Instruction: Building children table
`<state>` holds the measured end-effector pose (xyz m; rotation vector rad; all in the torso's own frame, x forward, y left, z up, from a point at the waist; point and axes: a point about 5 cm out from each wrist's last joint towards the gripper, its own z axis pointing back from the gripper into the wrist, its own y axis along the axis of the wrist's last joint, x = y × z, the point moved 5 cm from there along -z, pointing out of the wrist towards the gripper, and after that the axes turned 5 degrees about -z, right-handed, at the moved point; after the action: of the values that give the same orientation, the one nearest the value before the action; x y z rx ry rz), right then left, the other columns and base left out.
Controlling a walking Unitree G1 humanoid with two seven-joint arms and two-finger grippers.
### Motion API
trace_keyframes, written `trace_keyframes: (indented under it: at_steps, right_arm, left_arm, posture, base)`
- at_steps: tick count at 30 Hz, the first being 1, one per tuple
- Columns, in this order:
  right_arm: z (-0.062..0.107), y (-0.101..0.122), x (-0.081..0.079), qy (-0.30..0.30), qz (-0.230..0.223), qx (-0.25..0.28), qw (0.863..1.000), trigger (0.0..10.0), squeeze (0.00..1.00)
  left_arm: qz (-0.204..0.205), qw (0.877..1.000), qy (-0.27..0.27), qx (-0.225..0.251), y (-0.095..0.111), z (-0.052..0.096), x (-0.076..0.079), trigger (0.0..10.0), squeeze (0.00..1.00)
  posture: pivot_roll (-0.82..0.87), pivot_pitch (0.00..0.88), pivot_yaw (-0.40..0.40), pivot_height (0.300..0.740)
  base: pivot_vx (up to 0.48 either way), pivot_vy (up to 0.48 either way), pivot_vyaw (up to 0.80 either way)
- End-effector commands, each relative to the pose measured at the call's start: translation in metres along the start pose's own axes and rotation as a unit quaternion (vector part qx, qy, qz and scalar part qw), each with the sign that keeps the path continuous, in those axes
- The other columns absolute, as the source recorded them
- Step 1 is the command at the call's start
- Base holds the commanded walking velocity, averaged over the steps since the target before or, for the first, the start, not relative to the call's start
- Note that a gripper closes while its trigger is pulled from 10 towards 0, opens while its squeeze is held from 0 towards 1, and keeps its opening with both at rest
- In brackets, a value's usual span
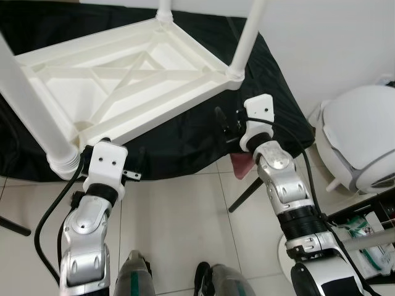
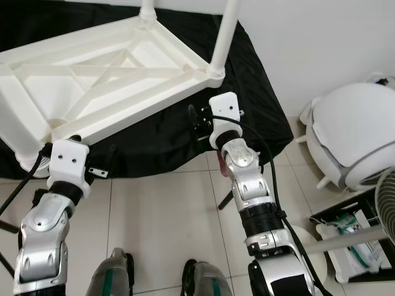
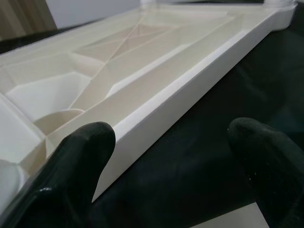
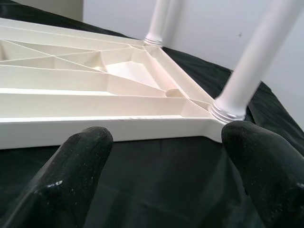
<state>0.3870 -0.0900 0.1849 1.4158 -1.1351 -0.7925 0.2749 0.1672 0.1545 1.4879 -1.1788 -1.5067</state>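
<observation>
A white plastic children's table (image 1: 133, 80) lies upside down on a black cloth (image 1: 185, 148), its ribbed underside facing up. Three white legs stand in its corners: one at the near left (image 1: 31, 105), one at the right corner (image 1: 245, 43) and one at the far corner (image 1: 164, 11). My left gripper (image 3: 173, 161) is open just in front of the table's near rim (image 3: 190, 90), by the near-left corner, with nothing between its fingers. My right gripper (image 4: 164, 166) is open over the cloth just short of the right corner and its leg (image 4: 256, 57), holding nothing.
The cloth ends at a pale tiled floor (image 1: 185, 222). A white round appliance (image 1: 364, 135) stands at the right, with a rack of small items (image 1: 364, 243) below it. A black stand leg (image 1: 247, 194) and a red piece (image 1: 242, 165) sit by the cloth's edge.
</observation>
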Motion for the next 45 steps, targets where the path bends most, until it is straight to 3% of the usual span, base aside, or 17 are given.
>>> trace_keyframes:
  at_steps: [1, 7, 10, 15, 18, 22, 30, 35, 45]
  right_arm:
    - [0.0, -0.003, 0.002, 0.002, 0.004, -0.003, 1.0, 10.0, 0.0]
    - [-0.001, -0.005, -0.001, 0.01, 0.006, -0.002, 1.0, 10.0, 0.0]
    - [-0.002, -0.006, -0.001, 0.011, 0.008, -0.001, 1.0, 10.0, 0.0]
    - [-0.003, -0.008, -0.005, 0.017, 0.007, -0.001, 1.0, 10.0, 0.0]
    - [-0.003, -0.008, -0.005, 0.017, 0.007, -0.001, 1.0, 10.0, 0.0]
    - [-0.005, -0.01, -0.01, 0.023, 0.004, 0.0, 1.0, 10.0, 0.0]
    - [-0.006, -0.011, -0.012, 0.027, 0.003, 0.002, 1.0, 10.0, 0.0]
    - [-0.006, -0.012, -0.013, 0.026, 0.002, 0.003, 1.0, 10.0, 0.0]
    - [-0.007, -0.013, -0.015, 0.022, -0.002, 0.005, 1.0, 10.0, 0.0]
  left_arm:
    - [0.004, 1.0, -0.016, 0.02, 0.007, 0.003, 0.003, 10.0, 0.0]
    - [0.01, 0.999, 0.031, 0.021, 0.005, 0.009, -0.016, 10.0, 0.0]
    - [-0.013, 0.998, 0.066, 0.012, -0.001, 0.016, -0.026, 10.0, 0.0]
    - [0.015, 0.99, 0.14, -0.014, -0.014, 0.036, -0.043, 10.0, 0.0]
    - [0.015, 0.99, 0.14, -0.014, -0.014, 0.036, -0.043, 10.0, 0.0]
    - [0.021, 0.982, 0.185, -0.028, -0.021, 0.053, -0.053, 10.0, 0.0]
    - [0.015, 0.981, 0.191, -0.03, -0.023, 0.061, -0.059, 10.0, 0.0]
    - [0.017, 0.989, 0.149, -0.011, -0.019, 0.066, -0.059, 10.0, 0.0]
    - [-0.01, 0.987, 0.161, -0.008, -0.023, 0.061, -0.081, 10.0, 0.0]
  posture:
    - [0.15, 0.046, -0.109, 0.74]
    - [0.16, 0.047, -0.11, 0.74]
    - [0.16, 0.047, -0.11, 0.74]
    - [0.18, 0.045, -0.108, 0.74]
    - [0.18, 0.045, -0.108, 0.74]
    - [0.2, 0.056, -0.109, 0.74]
    - [0.21, 0.061, -0.109, 0.74]
    - [0.21, 0.072, -0.105, 0.74]
    - [0.19, 0.07, -0.095, 0.74]
  base:
    - [0.0, 0.0, 0.0]
    - [0.0, 0.0, 0.0]
    - [0.0, 0.0, 0.0]
    - [0.0, 0.0, 0.0]
    - [0.0, 0.0, 0.0]
    - [0.0, 0.0, 0.0]
    - [0.0, 0.0, 0.0]
    - [0.0, 0.0, 0.0]
    - [0.0, 0.0, 0.0]
